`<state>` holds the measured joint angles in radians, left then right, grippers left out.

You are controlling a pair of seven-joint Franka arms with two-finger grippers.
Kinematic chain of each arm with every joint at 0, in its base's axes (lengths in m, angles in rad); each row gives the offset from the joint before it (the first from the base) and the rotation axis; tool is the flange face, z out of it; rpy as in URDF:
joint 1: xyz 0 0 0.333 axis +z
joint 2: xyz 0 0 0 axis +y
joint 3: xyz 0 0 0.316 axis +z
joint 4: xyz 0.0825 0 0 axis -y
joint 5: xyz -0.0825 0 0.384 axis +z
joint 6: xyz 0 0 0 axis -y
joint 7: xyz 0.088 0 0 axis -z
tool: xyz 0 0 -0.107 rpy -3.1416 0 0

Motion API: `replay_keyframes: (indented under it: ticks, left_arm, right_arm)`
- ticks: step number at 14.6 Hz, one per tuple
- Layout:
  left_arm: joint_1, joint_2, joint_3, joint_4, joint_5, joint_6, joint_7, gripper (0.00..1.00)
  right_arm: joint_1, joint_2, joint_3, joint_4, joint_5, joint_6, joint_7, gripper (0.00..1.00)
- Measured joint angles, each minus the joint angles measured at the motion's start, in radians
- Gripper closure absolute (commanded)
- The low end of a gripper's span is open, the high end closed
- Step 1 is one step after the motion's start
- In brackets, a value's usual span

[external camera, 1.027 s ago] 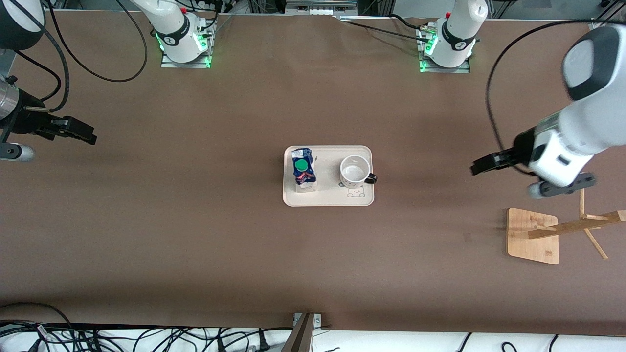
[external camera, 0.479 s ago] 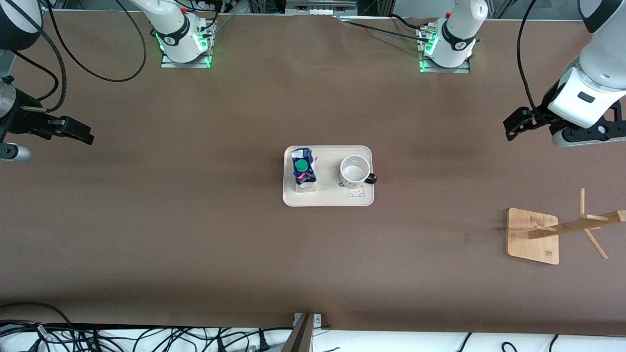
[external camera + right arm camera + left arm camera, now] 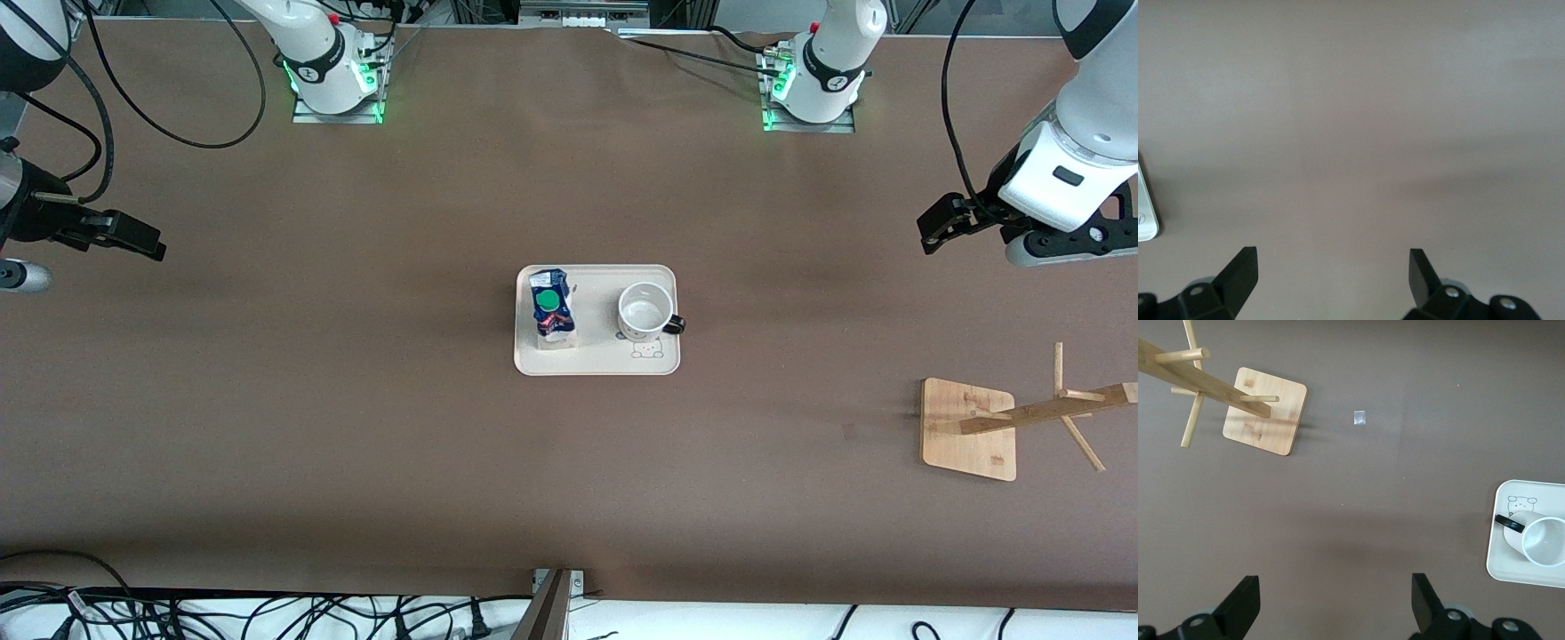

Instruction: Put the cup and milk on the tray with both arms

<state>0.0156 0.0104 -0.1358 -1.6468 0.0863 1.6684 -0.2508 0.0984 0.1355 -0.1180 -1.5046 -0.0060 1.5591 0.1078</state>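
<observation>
Currently, both task items stand on the tray [image 3: 597, 360], which lies at the middle of the table [image 3: 356, 400] with its long axis running from one arm's end of the table to the other.

The milk carton [image 3: 553, 318] stands upright on the half of the tray toward the right arm's end. It is dark blue and white, with a round green screw cap on the gable top. The cup [image 3: 645, 312] stands upright and empty on the half toward the left arm's end, apart from the carton. It is white; its black loop handle points toward the left arm's end and reaches over the tray rim.

The left gripper [image 3: 933, 229] hangs over bare table at the left arm's end, well apart from the tray, jaws spread wide and holding nothing. The right gripper [image 3: 147, 242] hangs over bare table at the right arm's end, likewise well apart, jaws spread and empty. From each gripper the tray lies toward the table centre; the left arm is nearer the cup, the right arm nearer the carton.

Judgement: placement appears complete, and no further grasp is called for.

A wooden cup rack [image 3: 973, 428] stands near the left arm's end, nearer the front camera than the tray.
</observation>
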Motion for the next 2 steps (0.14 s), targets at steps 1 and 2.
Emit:
replay_keyframes:
  ticks: [1,2]
  left_arm:
    - [0.0,0.0,0.0,0.0,-0.005,0.0,0.0,0.0]
    - [0.0,-0.001,0.0,0.0,-0.013,0.001,0.0,0.0]
  right_arm:
    - [0.0,0.0,-0.004,0.0,0.0,-0.003,0.0,0.0]
    - [0.0,0.0,-0.007,0.0,0.0,-0.004,-0.001,0.0]
